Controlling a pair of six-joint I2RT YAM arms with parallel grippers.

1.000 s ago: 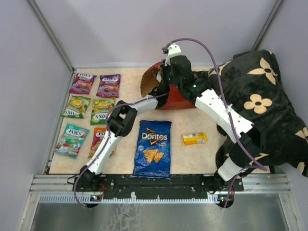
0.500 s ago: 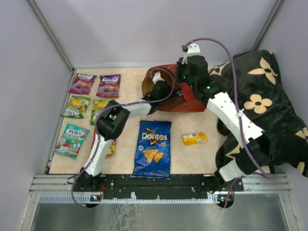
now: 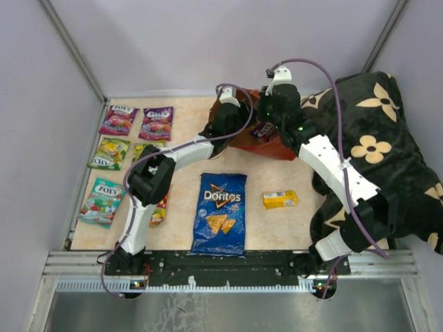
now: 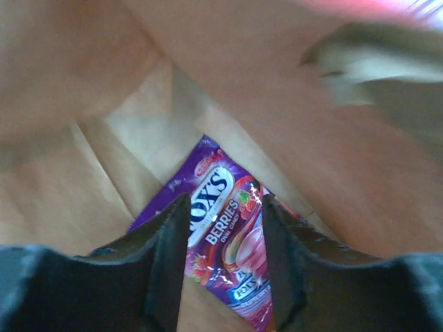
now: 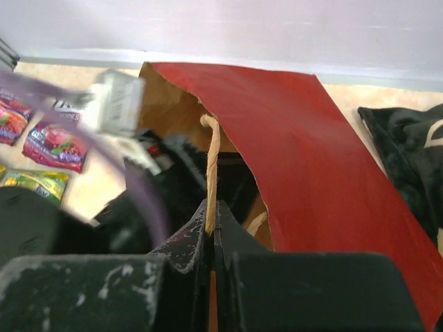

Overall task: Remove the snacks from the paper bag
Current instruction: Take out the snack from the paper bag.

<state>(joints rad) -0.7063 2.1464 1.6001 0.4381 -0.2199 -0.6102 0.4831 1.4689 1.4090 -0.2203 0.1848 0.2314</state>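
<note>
The red paper bag lies tilted at the back of the table, with its brown inside showing in the left wrist view. My left gripper is inside the bag, open, with its jaws on either side of a purple Fox's packet lying on the bag's inner wall. My right gripper is shut on the bag's tan twine handle and holds the red bag open. The blue Doritos bag and the yellow box lie on the table in front.
Several Fox's packets lie at the left: purple, green, teal, and an orange one partly under my left arm. The black flowered cushion fills the right side. Grey walls close in the back.
My left arm has stretched further back and into the bag's mouth. My right gripper has moved right with the handle, and the bag has shifted with it.
</note>
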